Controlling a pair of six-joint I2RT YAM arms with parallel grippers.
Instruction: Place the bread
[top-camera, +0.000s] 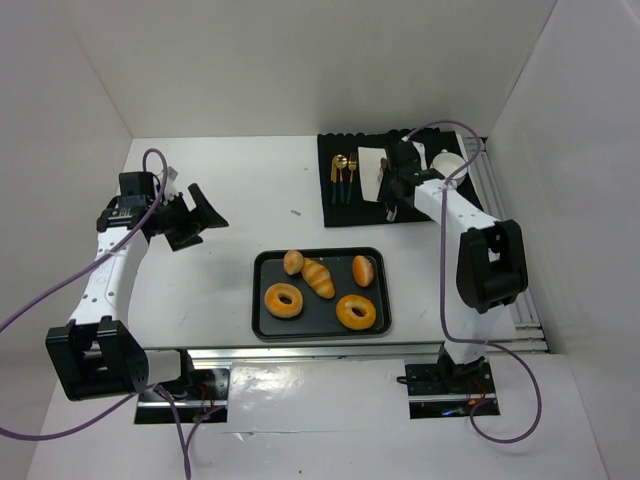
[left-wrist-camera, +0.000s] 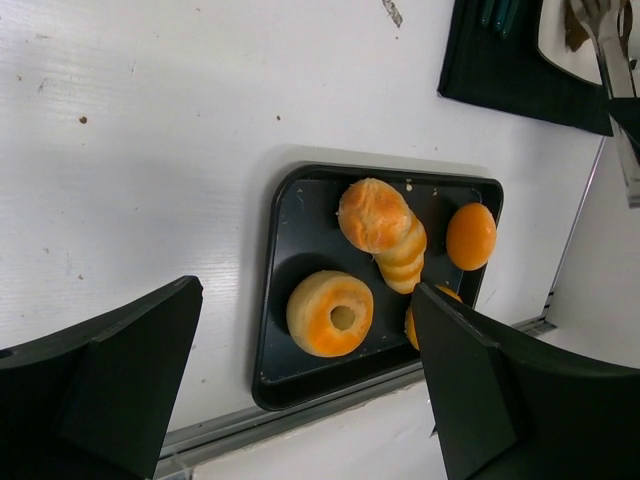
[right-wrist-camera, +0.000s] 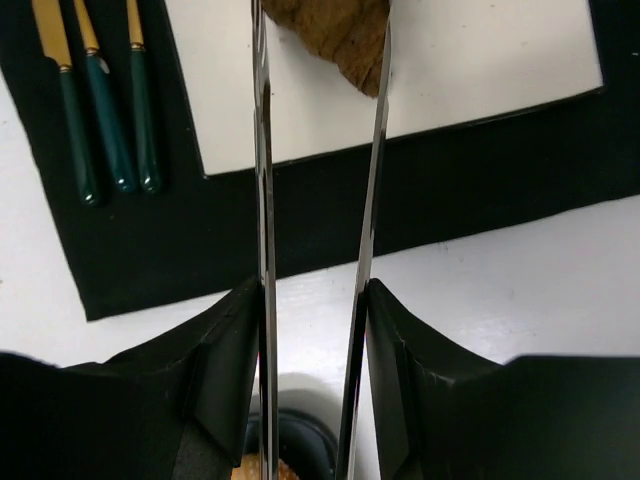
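One brown piece of bread (right-wrist-camera: 335, 35) sits at the top centre of the right wrist view. It is caught between the tips of a pair of metal tongs (right-wrist-camera: 262, 200), over a white plate (right-wrist-camera: 480, 70). The right claw (right-wrist-camera: 312, 325) is at the bottom of that view, well back from the bread. Its two black fingers are pressed against the outer sides of the tong blades, pinching the tongs partly together. The blades run from the claw up the frame to the bread, so the claw itself does not touch it.

The plate rests on a black mat (right-wrist-camera: 480, 190). Three pieces of teal-handled cutlery (right-wrist-camera: 100, 130) lie on the mat in the upper left of the frame.

Seen from above, a black tray (top-camera: 257, 300) lies in the middle of the desk (top-camera: 220, 160). It holds two ring-shaped breads (top-camera: 283, 300), a ridged roll (top-camera: 319, 277) and two small buns (top-camera: 363, 270).

The left claw (top-camera: 203, 225) is at the left of the overhead frame, apart from the tray. Its fingers are spread wide and hold nothing.
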